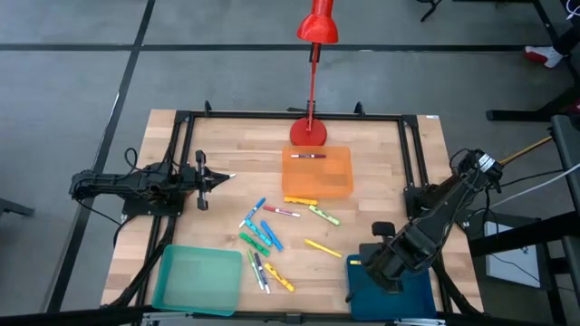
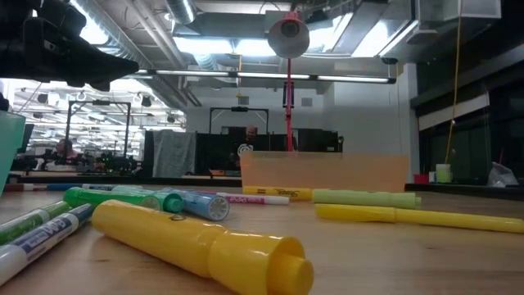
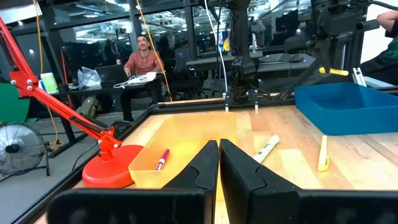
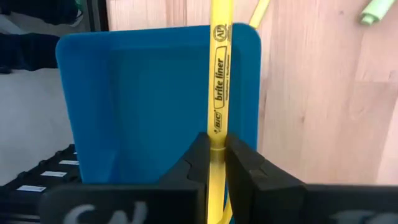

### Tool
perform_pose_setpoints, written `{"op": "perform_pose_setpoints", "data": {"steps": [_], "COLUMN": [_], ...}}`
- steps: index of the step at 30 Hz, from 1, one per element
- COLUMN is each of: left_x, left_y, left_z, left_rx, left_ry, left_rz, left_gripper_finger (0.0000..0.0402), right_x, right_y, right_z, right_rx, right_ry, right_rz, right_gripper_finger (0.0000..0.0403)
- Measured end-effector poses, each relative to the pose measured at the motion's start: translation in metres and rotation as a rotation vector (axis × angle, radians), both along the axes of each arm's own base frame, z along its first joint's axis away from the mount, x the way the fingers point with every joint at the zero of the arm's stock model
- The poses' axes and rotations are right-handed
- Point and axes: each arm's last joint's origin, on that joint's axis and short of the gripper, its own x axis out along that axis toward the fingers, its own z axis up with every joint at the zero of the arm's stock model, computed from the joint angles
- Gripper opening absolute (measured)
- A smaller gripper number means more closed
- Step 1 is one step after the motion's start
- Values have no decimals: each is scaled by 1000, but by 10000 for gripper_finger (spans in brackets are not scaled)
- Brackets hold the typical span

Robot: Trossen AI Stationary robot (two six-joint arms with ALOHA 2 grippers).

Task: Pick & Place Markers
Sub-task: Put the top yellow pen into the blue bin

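Note:
Several markers in yellow, green, blue, pink and orange lie scattered flat on the wooden table between the trays. The low view shows them close up, with a fat yellow marker nearest. One red marker lies in the orange tray. My right gripper is above the near-right blue tray, shut on a yellow highlighter. My left gripper is shut and empty over the table's left side, pointing right; its fingers show in the left wrist view. My right gripper pinches the yellow highlighter between its two fingers, at the body just below the printed label. The fingers come from above and lie across the highlighter. It is lifted clear and runs lengthwise over the blue tray's edge nearest the table's middle.
A teal tray sits at the near left. A red desk lamp stands behind the orange tray. A black frame runs around the table. A person sits beyond the table. Bare wood lies around the left gripper.

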Motion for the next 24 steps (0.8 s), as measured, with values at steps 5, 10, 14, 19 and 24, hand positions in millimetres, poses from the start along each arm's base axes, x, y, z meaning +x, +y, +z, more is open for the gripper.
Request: {"op": "perform_pose_setpoints", "data": {"steps": [5, 10, 14, 19, 24], "left_x": [0, 0, 0, 0, 0], "left_y": [0, 0, 0, 0, 0], "left_z": [0, 0, 0, 0, 0], "left_rx": [0, 0, 0, 0, 0], "left_ry": [0, 0, 1, 0, 1], "left_rz": [0, 0, 0, 0, 0], "left_gripper_finger": [8, 11, 13, 8, 11], "right_x": [-5, -9, -9, -13, -20], "right_y": [2, 2, 4, 5, 4], "right_z": [-11, -32, -49, -66, -80], "right_rx": [-18, -24, 20, 29, 17], "right_ry": [16, 46, 52, 49, 63], "right_rz": [-49, -66, -60, -41, -24], "right_gripper_finger": [29, 29, 29, 29, 29]}}
